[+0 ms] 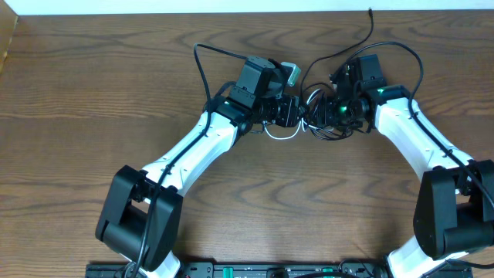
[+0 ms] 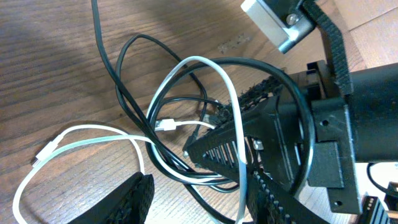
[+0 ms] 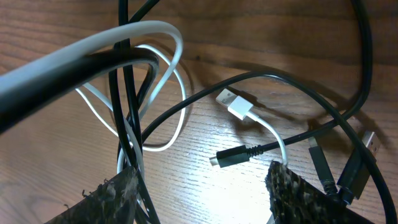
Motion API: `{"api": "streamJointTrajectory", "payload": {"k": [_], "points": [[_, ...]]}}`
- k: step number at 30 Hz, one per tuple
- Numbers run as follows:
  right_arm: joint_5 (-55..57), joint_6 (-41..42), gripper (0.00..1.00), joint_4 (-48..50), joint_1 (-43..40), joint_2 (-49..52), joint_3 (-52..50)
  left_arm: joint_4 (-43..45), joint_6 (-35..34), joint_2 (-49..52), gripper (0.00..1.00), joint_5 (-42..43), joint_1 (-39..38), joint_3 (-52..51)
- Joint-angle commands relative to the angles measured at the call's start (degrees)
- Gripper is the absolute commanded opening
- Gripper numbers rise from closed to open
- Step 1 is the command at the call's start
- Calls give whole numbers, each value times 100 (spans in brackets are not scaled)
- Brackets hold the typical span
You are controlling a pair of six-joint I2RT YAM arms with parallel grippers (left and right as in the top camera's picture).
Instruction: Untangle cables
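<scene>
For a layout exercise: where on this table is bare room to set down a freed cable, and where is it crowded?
Free: table left of the left arm, and the bay between it and the right arm. Crowded: the cables tangled between the left gripper and right gripper.

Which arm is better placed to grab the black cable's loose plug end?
Right, probably. The black plug lies free on the table just ahead of the right gripper, its jaws open. The left gripper faces white cable loops instead.
</scene>
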Motion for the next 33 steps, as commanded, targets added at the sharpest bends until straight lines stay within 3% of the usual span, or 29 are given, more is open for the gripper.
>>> {"api": "streamJointTrajectory", "payload": {"k": [1,9,11,13,14,20,33], "points": [[-15,-114,63,15,-20,35,4,20,90,236,51,-85,-39,37],[-15,-111,63,37,-13,35,4,236,-101,494,48,-87,-315,37],[-13,-111,63,37,-15,35,4,308,-101,501,36,-94,-374,37],[-13,-111,63,35,-15,35,4,402,-170,498,12,-92,-378,37],[-13,-111,63,37,-15,35,4,450,-297,487,8,-90,-358,37],[376,107,61,42,-15,37,0,481,-1086,109,7,-87,-92,131],[507,166,61,479,-170,37,-2,372,-1794,-1792,7,-90,304,144]]}}
